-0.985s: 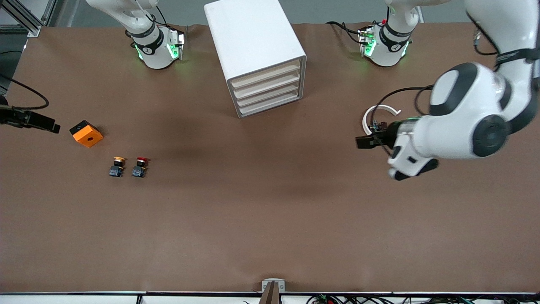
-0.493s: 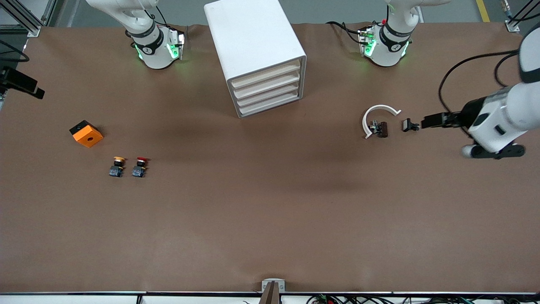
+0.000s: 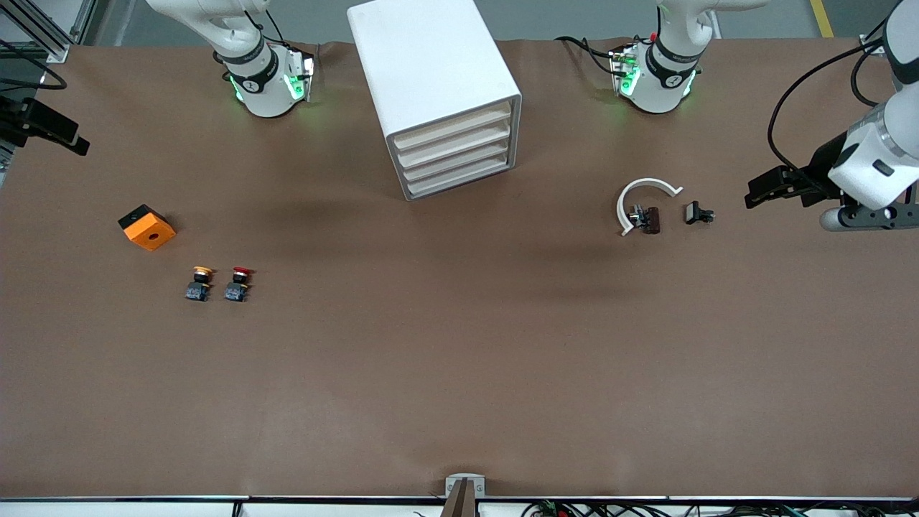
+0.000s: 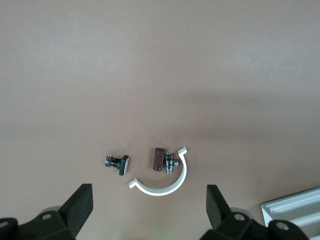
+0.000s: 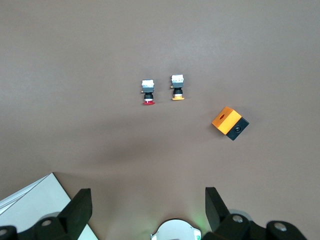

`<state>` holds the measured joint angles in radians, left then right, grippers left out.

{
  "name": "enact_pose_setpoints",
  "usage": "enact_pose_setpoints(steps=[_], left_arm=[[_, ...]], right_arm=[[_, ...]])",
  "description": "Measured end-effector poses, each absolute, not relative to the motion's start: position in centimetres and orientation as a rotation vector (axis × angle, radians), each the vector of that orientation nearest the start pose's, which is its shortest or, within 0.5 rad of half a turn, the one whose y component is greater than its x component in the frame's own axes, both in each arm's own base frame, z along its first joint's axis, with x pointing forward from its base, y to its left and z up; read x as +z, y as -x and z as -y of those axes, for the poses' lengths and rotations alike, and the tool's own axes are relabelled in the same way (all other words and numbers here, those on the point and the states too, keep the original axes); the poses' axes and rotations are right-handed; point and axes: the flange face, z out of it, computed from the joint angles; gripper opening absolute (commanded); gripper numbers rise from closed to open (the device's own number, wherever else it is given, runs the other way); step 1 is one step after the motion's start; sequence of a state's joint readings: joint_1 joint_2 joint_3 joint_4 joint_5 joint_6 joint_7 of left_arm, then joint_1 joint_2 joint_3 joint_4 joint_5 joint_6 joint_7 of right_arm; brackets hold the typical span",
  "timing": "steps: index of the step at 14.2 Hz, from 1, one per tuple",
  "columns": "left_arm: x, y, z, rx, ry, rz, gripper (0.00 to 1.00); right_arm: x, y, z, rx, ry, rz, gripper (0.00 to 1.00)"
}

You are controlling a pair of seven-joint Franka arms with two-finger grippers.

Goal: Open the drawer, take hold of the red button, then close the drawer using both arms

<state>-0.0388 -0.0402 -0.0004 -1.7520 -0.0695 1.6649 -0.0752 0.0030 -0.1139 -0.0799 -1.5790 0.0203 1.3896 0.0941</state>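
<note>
The white cabinet (image 3: 438, 86) stands between the two arm bases, and its four pale drawers (image 3: 456, 154) are all shut. The red-capped button (image 3: 240, 282) stands on the table toward the right arm's end, beside a yellow-capped one (image 3: 200, 282). It also shows in the right wrist view (image 5: 148, 92). My right gripper (image 3: 68, 136) is open and empty, up over the table's edge at the right arm's end; the right wrist view (image 5: 148, 210) shows its jaws wide apart. My left gripper (image 3: 759, 191) is open and empty over the left arm's end; the left wrist view (image 4: 148, 210) shows the same.
An orange block (image 3: 147, 227) lies beside the buttons, farther from the front camera. A white C-shaped clip (image 3: 641, 194), a brown part (image 3: 651, 219) and a small black bolt (image 3: 698, 213) lie toward the left arm's end. They show in the left wrist view: clip (image 4: 167, 184), bolt (image 4: 117, 162).
My left arm has swung away from over the white clip toward its own end of the table. My right gripper has drawn back from beside the orange block along the table's edge.
</note>
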Motion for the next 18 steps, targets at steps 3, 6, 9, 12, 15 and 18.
enact_pose_setpoints(steps=[3, 6, 9, 12, 15, 18], left_arm=[[59.7, -53.5, 2.7, -0.003, 3.208, 0.068, 1.0], [61.5, -52.7, 3.5, 0.028, 3.206, 0.041, 1.0], [64.1, -52.3, 5.1, -0.015, 3.207, 0.003, 1.0], [64.2, -52.2, 5.3, 0.008, 3.206, -0.003, 1.0], [63.8, -52.4, 5.7, 0.023, 3.204, -0.015, 1.0], [63.9, -52.3, 6.5, 0.022, 3.203, -0.039, 1.0]], right_arm=[[66.6, -49.1, 3.8, 0.107, 3.098, -0.259, 1.0], [66.5, -49.0, 4.0, 0.109, 3.098, -0.261, 1.0], [66.4, -49.0, 4.2, 0.111, 3.099, -0.268, 1.0], [66.4, -49.0, 4.1, 0.11, 3.099, -0.267, 1.0], [66.4, -49.0, 3.8, 0.104, 3.101, -0.256, 1.0], [66.6, -49.1, 3.7, 0.089, 3.102, -0.254, 1.0]])
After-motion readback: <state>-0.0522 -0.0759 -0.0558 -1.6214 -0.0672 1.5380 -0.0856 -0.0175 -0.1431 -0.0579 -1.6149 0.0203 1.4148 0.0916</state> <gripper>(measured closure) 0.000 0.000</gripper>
